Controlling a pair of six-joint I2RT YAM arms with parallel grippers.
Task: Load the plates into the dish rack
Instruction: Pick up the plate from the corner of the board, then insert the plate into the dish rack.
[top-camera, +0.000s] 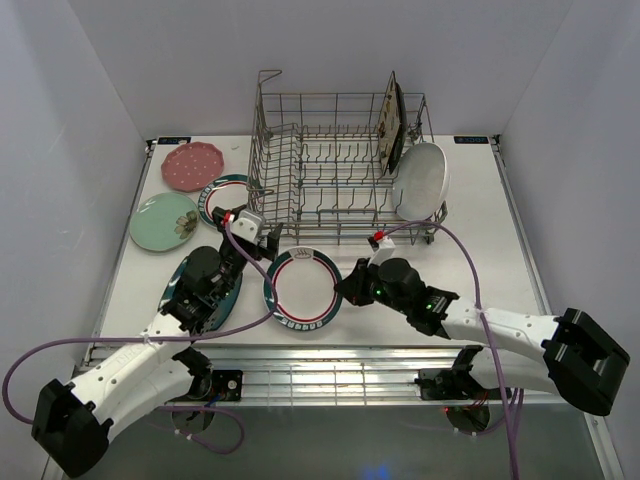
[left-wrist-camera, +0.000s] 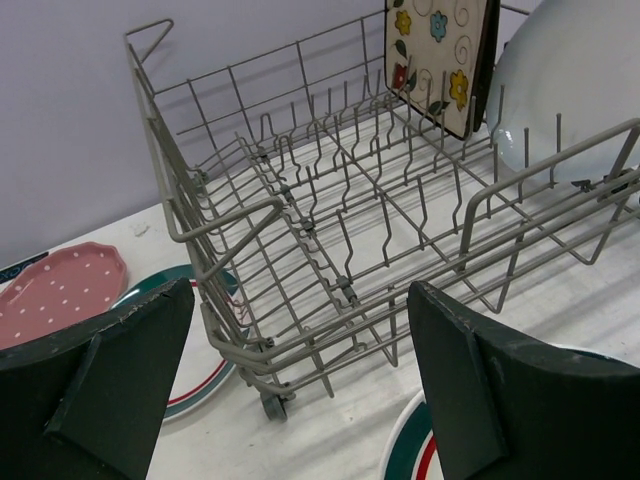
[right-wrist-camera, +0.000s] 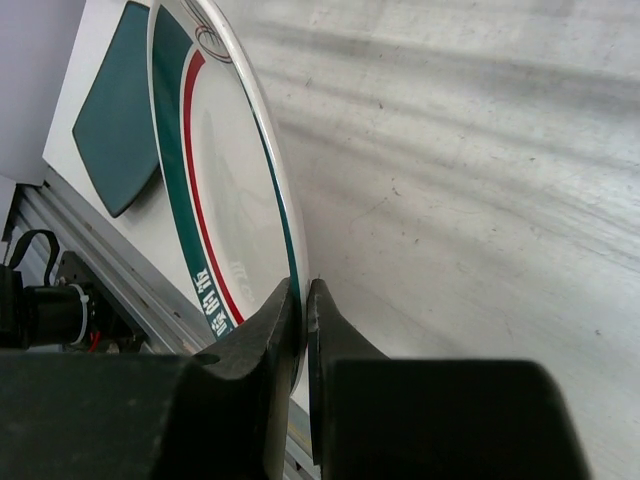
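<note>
White walls box in a white table (top-camera: 480, 200), with a pink dotted plate (top-camera: 190, 165) and a mint green plate (top-camera: 164, 221) at the upper left. Beside them the left gripper (top-camera: 255, 228) hangs with its jaws spread wide, holding nothing, at the left corner of the dish rack (top-camera: 330, 170), which stands upper centre. Lower centre, the right gripper (right-wrist-camera: 303, 300) pinches the rim of a teal-and-red-rimmed plate (top-camera: 303, 287).

Robot test cell in a lab, not a home kitchen. A white table (top-camera: 480, 270) is boxed in by 3 plain pale walls (top-camera: 330, 50). A left arm (top-camera: 130, 375) and a right arm (top-camera: 500, 330) are bolted to a metal rail (top-camera: 330, 362) at the near edge. Purple cables (top-camera: 120, 340) are left loose. The only kitchenware noted is a wire rack (top-camera: 330, 170) and plates (top-camera: 192, 165).
</note>
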